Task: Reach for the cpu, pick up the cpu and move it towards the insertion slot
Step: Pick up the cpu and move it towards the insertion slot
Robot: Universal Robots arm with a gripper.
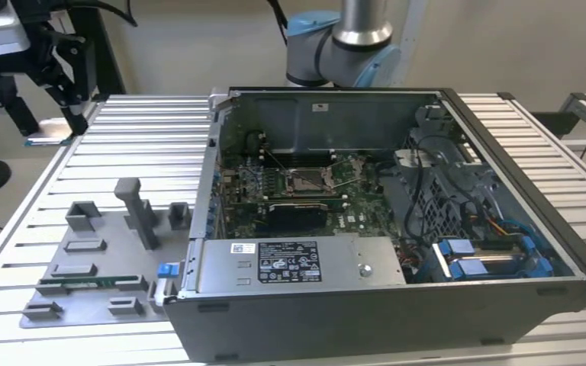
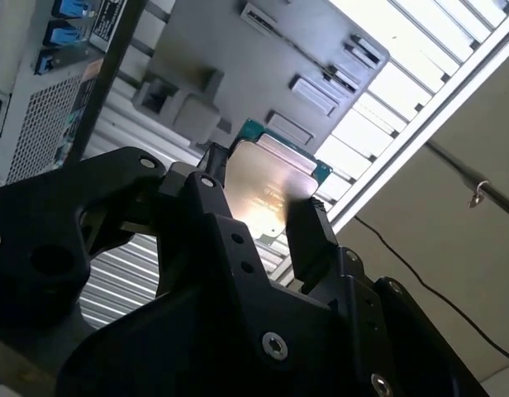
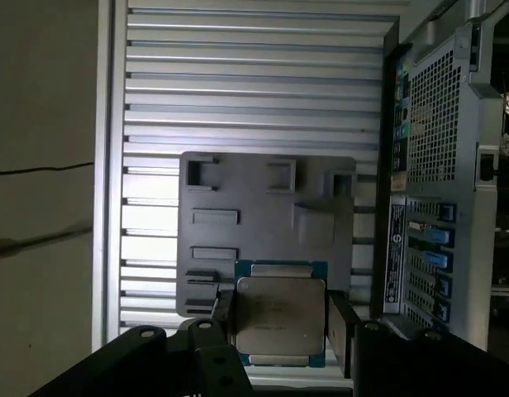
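Note:
The cpu [image 3: 279, 313] is a flat square chip with a silvery top and a green rim. My gripper [image 3: 281, 321] is shut on it, one black finger on each of two opposite edges. The second wrist view shows the same hold on the cpu [image 2: 267, 178] by the gripper [image 2: 263, 205]. In the exterior view the gripper [image 1: 46, 128] hangs high at the far left, above the slatted table and clear of the case. The insertion slot [image 1: 308, 179], a silver-framed socket on the green board, lies inside the open computer case [image 1: 395, 305], well to the exterior view's right of the gripper.
A grey fixture plate [image 1: 100, 263] with raised blocks lies on the slatted table [image 1: 140, 130] left of the case, directly below the held chip in the first wrist view. A green memory stick [image 1: 85, 282] rests on it. The arm's base [image 1: 339, 46] stands behind the case.

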